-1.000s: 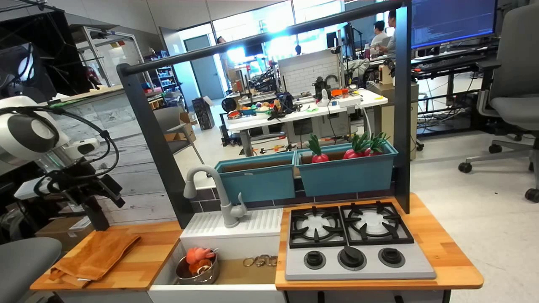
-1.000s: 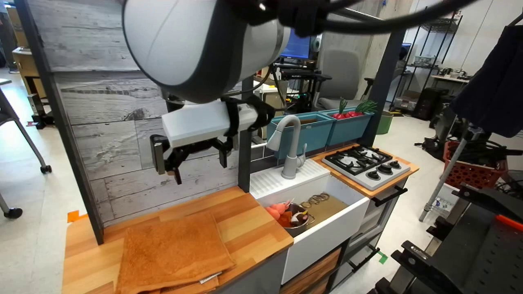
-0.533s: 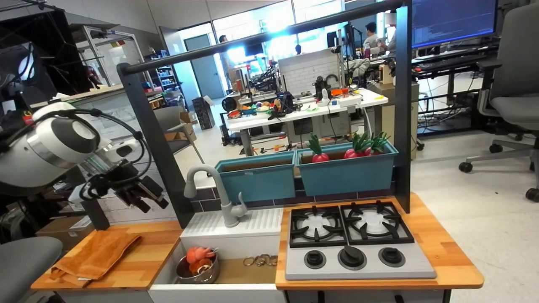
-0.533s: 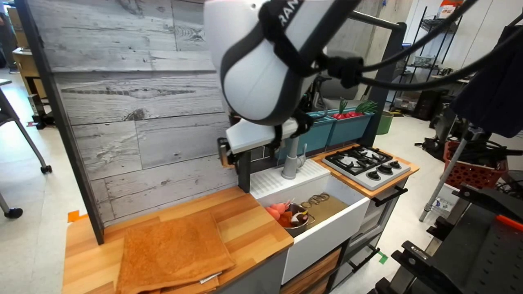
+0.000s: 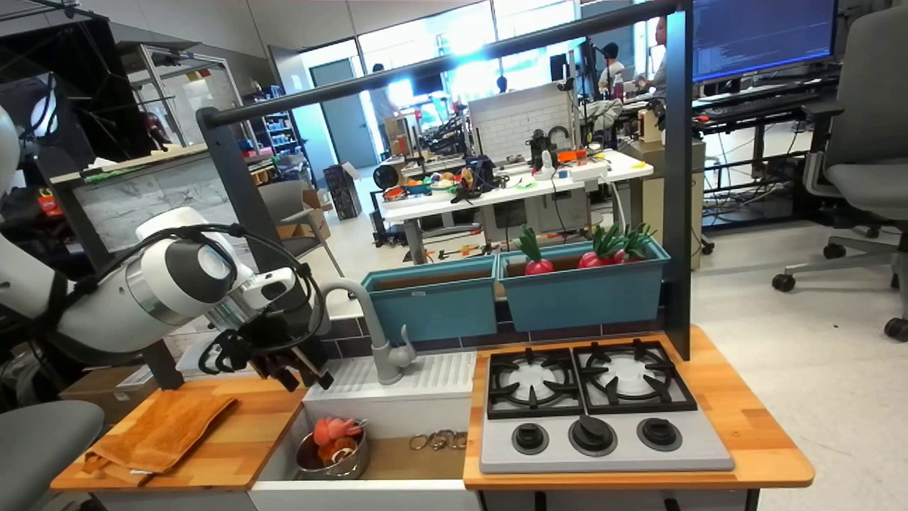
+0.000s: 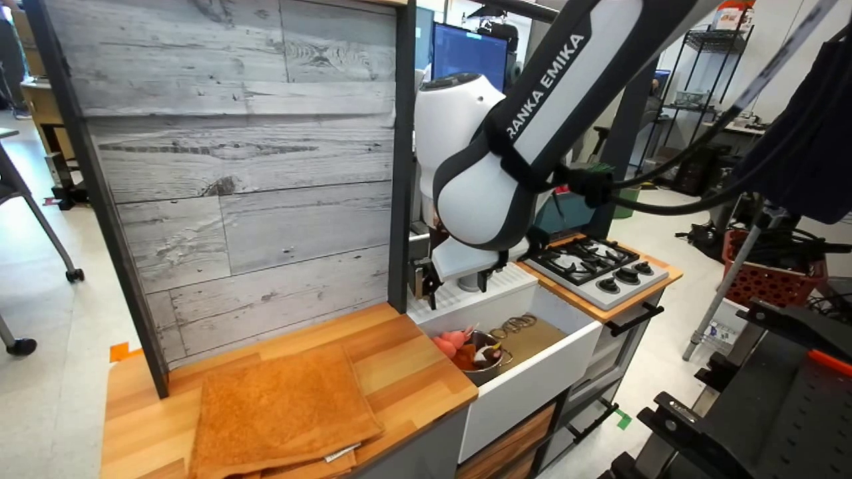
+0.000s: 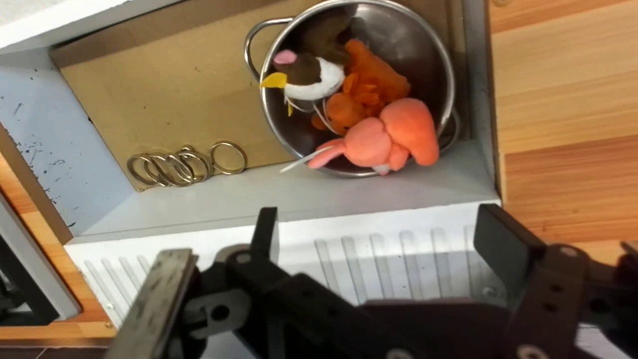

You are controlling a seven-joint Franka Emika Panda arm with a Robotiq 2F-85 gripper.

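In an exterior view, the arm (image 5: 131, 312) is swinging across and dipping. The gripper (image 5: 308, 382) is travelling with it, now hanging beside the grey faucet (image 5: 384, 358), over the end of the white drainboard (image 5: 440, 370). A second ago it was hovering higher and farther off; now the steel pot (image 5: 344, 470) is sitting closer below it, inside the sink (image 5: 397, 485).

In an exterior view, the plank panel (image 6: 246, 219) is coming into full sight as the arm is sliding past it. The orange towel (image 6: 283, 402) is lying on the wooden counter (image 6: 413, 352) just as before, and the pot is keeping its place.

In the wrist view, the fingers (image 7: 508, 244) are standing wide apart, gripping nothing, with the drainboard's ribs showing beneath. Beyond their tips the pot is cradling a brown-and-white plush (image 7: 314, 75), an orange plush (image 7: 371, 80) in the middle and a pink plush (image 7: 374, 142) slumping over the rim on the gripper's side. Metal rings (image 7: 178, 167) are lying near the pot on the sink floor. So the shift is bringing empty fingers nearer the pot, while its toys are staying untouched.
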